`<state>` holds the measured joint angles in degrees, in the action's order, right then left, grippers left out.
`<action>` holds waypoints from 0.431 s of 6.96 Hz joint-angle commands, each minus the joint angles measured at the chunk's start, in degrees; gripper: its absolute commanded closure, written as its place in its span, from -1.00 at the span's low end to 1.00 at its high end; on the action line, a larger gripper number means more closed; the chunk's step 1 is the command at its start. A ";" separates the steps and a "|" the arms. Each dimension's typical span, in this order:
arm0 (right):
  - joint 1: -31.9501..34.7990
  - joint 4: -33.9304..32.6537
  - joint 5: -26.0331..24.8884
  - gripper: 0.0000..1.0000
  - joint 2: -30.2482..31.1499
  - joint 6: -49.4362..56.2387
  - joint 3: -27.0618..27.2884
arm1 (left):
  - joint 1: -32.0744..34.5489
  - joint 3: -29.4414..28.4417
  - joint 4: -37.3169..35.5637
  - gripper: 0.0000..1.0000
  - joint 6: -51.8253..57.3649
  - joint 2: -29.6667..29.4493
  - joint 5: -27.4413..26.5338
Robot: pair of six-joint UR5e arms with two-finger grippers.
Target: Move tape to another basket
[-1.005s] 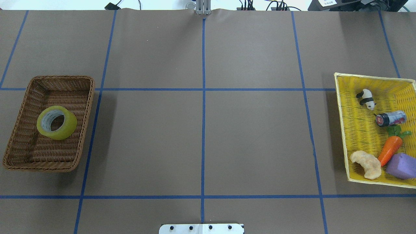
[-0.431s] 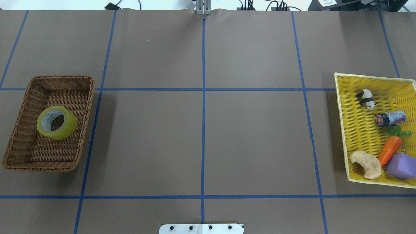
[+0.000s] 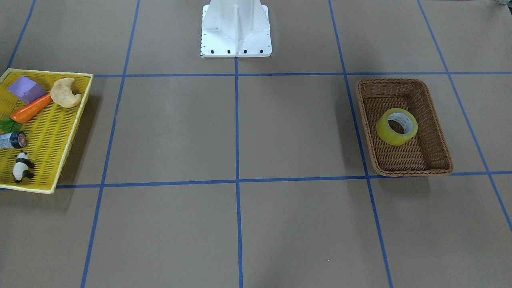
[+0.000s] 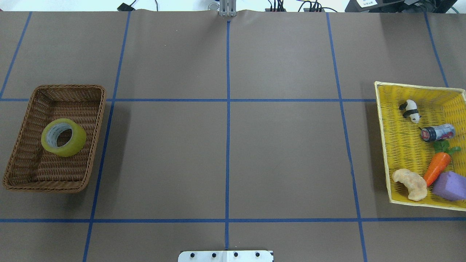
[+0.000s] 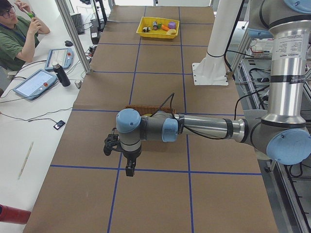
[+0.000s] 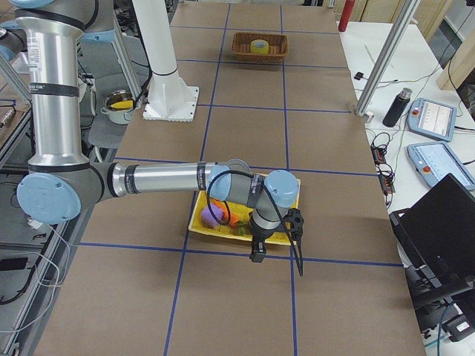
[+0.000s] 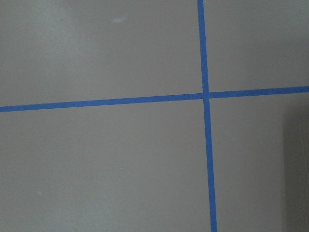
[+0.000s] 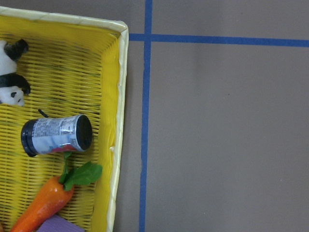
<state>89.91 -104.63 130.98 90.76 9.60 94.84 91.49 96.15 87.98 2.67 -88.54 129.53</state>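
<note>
The tape is a yellow roll lying flat in the brown wicker basket on the table's left side; it also shows in the front-facing view as tape in the basket. Neither gripper appears in the overhead or front views. In the exterior left view my left gripper points down above bare table beside the basket. In the exterior right view my right gripper hangs just past the yellow mesh tray's edge. From those side views I cannot tell whether either is open or shut.
The yellow mesh tray at the right holds a toy panda, a small bottle, a carrot, a croissant and a purple block. The robot's white base stands at the table's edge. A person sits beside the table.
</note>
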 commanded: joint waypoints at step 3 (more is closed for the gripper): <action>0.00 2.15 0.42 -1.00 -0.14 -0.20 -0.62 | 0.00 -0.08 -0.09 -0.98 0.05 0.04 -0.07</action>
<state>89.91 -102.56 131.33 90.75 9.48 94.12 91.49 96.10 87.90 2.72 -88.51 129.47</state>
